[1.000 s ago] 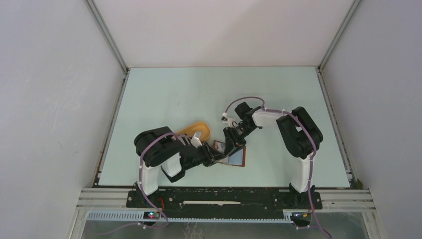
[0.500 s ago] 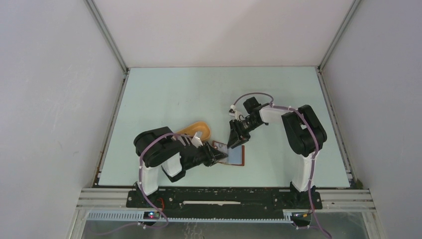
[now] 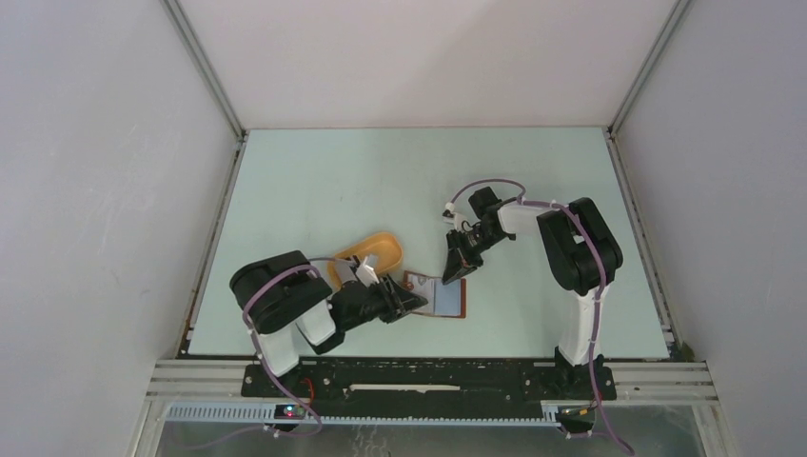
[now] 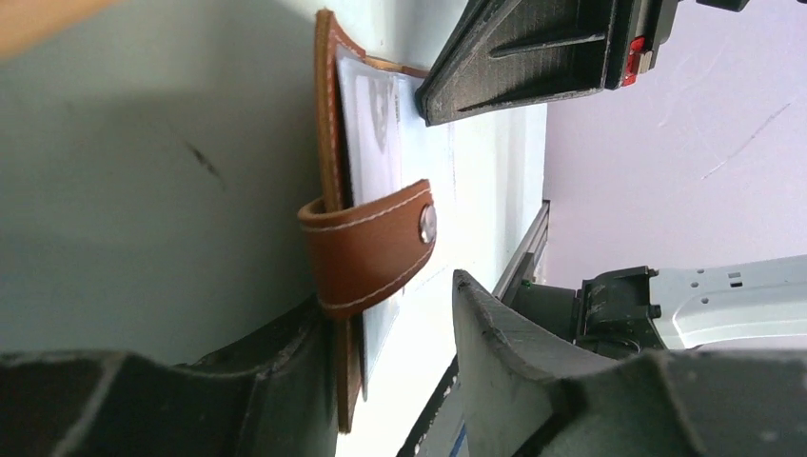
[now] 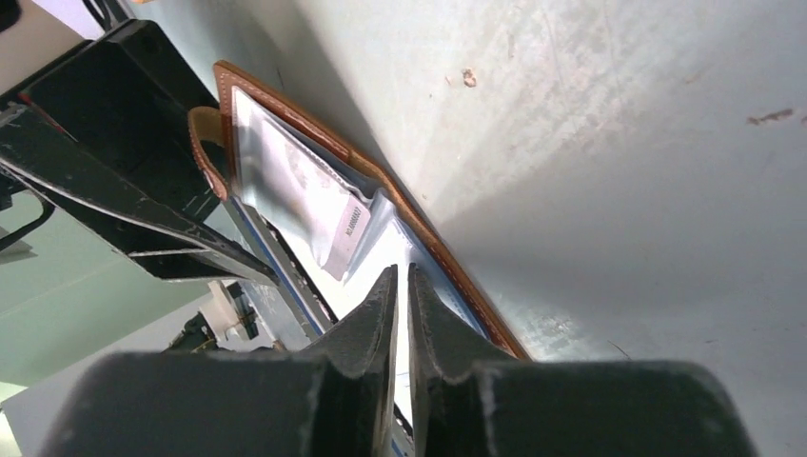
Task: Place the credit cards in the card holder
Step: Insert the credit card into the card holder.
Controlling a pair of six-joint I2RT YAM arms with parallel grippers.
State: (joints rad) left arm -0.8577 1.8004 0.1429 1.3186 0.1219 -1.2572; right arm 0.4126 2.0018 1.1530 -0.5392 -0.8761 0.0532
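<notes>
Your left tool [image 4: 388,303] is released. Its two fingers are spread, and the card holder [image 4: 329,143] reaches in between them edge-on. The holder's brown border runs along one finger [image 4: 285,367]. The other finger [image 4: 504,343] stands off from it across a plain gap. Just ahead of this tool's tips, the closing strap [image 4: 366,257] curls up off the holder with its metal snap [image 4: 427,224] facing outward.

Your right tool [image 5: 401,278] is clenched: the fingers are drawn almost together, leaving only a thin slit, and you can see nothing caught in it. Right past its tips lies the holder's pale inside, opened flat on the table [image 3: 314,181]. A credit card [image 5: 290,181] sits under the clear pocket there, with a small white label at the end nearer this tool. You cannot tell whether the tips touch the holder or hang just above it.

From overhead, the two tools face each other across the holder, the left at its strap edge and the right near the middle of the back edge. The orange tray [image 3: 376,249] sits close alongside the left tool, near the holder.
</notes>
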